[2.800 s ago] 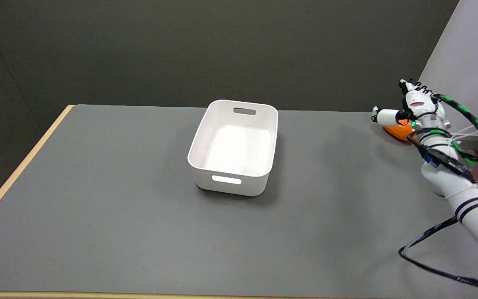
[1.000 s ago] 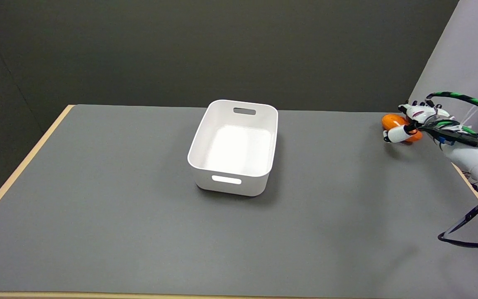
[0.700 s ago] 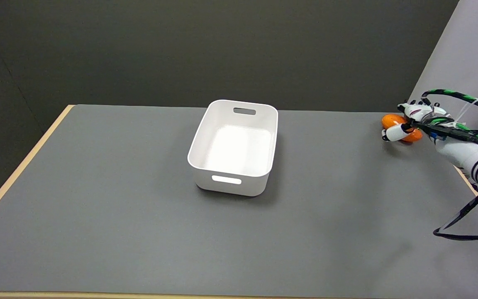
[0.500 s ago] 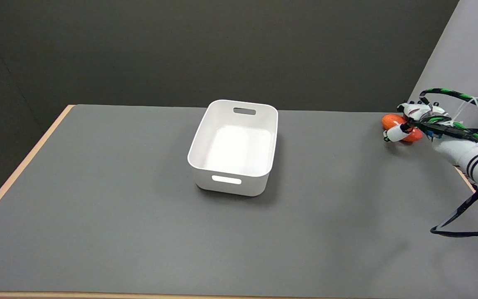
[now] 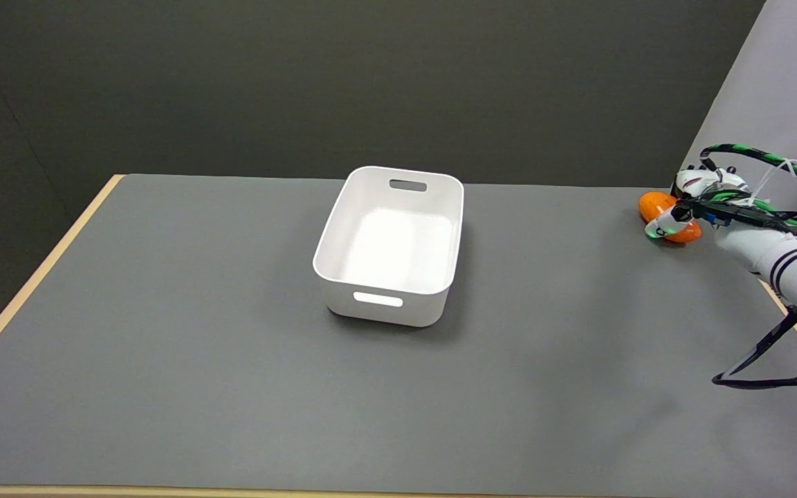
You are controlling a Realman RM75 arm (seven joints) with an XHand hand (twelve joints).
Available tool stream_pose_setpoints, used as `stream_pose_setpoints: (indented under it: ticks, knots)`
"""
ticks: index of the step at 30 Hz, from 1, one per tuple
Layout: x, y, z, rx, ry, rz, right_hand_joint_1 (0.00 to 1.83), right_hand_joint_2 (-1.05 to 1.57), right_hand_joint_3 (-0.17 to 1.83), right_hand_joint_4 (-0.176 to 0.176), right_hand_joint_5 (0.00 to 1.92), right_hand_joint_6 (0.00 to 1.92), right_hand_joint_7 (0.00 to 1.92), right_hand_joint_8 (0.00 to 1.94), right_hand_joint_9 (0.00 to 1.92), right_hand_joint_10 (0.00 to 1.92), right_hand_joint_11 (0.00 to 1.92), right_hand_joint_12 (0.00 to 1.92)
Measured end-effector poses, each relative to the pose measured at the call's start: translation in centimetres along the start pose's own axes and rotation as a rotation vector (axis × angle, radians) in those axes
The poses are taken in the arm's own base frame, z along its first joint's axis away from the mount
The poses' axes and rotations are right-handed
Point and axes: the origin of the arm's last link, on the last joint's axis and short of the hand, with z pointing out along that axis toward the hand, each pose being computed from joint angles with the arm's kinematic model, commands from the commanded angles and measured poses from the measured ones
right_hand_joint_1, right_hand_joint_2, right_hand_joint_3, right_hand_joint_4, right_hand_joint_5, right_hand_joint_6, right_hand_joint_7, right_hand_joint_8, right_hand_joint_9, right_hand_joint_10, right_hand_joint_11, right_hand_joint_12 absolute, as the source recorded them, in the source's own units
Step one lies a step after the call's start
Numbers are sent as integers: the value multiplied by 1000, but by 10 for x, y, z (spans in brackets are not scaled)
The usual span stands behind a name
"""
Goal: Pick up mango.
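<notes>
The orange mango (image 5: pixel 653 206) lies at the far right of the grey table (image 5: pixel 232 346), close to its right edge. My right hand (image 5: pixel 690 196) has come in from the right and wraps around the mango. The thumb (image 5: pixel 664 225) lies across the mango's near side, and the other fingers reach over its far side. The hand hides part of the fruit. As far as I can tell, the mango still rests on the table top.
A white plastic bin (image 5: pixel 333 238) with handle slots stands empty at the table's middle. A black-and-green cable loop (image 5: pixel 796 173) arcs over my right wrist. The table's right edge (image 5: pixel 782 304) runs just beneath my forearm. A light wall stands at the far right.
The hand came down from above the mango and closed around it, the thumb swinging across its near side. The forearm dropped low and shifted right. The bin has not moved.
</notes>
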Motion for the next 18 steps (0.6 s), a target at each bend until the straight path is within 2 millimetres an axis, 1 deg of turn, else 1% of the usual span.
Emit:
stream_pose_setpoints:
  ticks: [3,7,9,13,18]
  knots:
    - [-1,-1,0,-2,-2,0,1153,1286,88,-167,450,1612,767,1545,740,1674,66,1921]
    - [-2,-2,0,-1,-4,0,1145,1297,88,-164,442,1612,749,1592,724,1773,49,1912]
    - [-3,-2,0,0,-4,0,1131,1324,59,-166,428,1634,734,1623,677,1817,17,1912]
    - [-3,-3,0,1,-5,2,1135,1306,88,-167,433,1622,735,1619,700,1849,21,1921]
    - [-5,-4,-1,6,-7,4,1124,1312,87,-142,437,1631,730,1631,672,1875,-1,1921]
